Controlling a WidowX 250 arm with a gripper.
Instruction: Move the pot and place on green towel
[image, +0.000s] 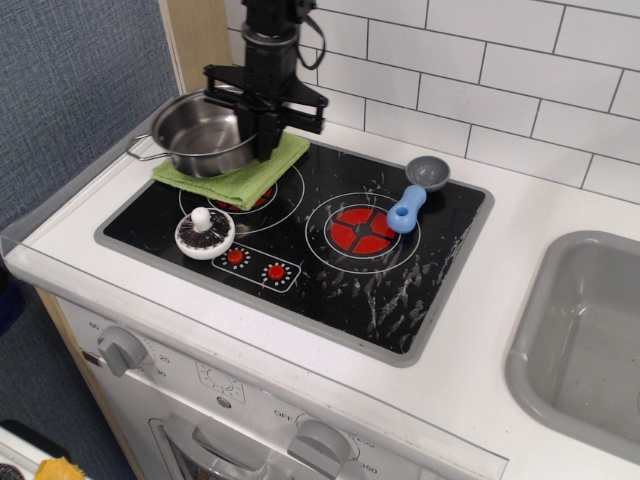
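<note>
Gripper (266, 140) is clamped on the right rim of the pot (200, 135), fingers pointing straight down, one either side of the wall. Pot sits over the left part of the green towel (240, 175), overhanging the towel's left edge, with one wire handle sticking out to the left; can't tell whether its base rests on the cloth or hangs just above it. Towel lies on the back-left burner of the black cooktop (330, 270). Grey-and-blue scoop (415, 195) lies on the right burner, well apart. White mushroom-like piece (204, 232) sits in front of the towel, near the red dials.
</note>
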